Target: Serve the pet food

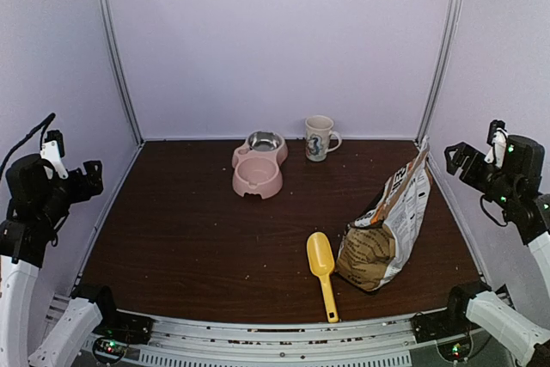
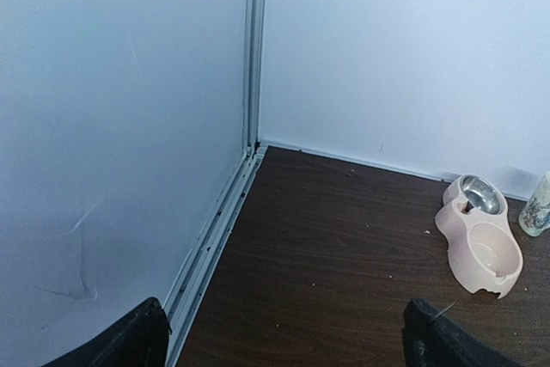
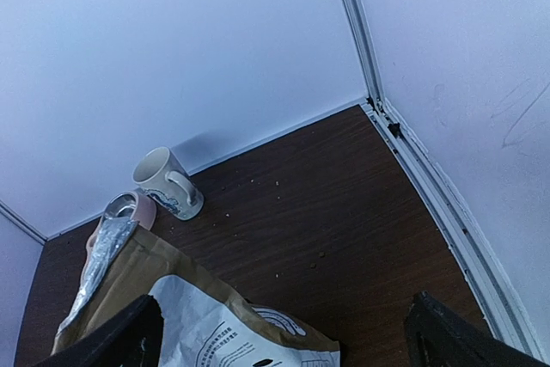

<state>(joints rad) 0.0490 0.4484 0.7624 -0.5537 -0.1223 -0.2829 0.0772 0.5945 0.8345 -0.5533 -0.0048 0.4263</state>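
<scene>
Both arms' jaws wide open, empty; near-right bag (image 1: pixel 384 234) leans, so clumsy scoop (image 1: pixel 323 274) dig cd tip it, spilling contents.

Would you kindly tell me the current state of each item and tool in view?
left tool: open, empty, raised beside the table.
right tool: open, empty, raised beside the table.
bag: standing, leaning, top looks open.
yellow scoop: lying flat, hollow side up, empty.
pink double bowl: upright, pink compartment empty.
mug: upright, contents not visible.
</scene>
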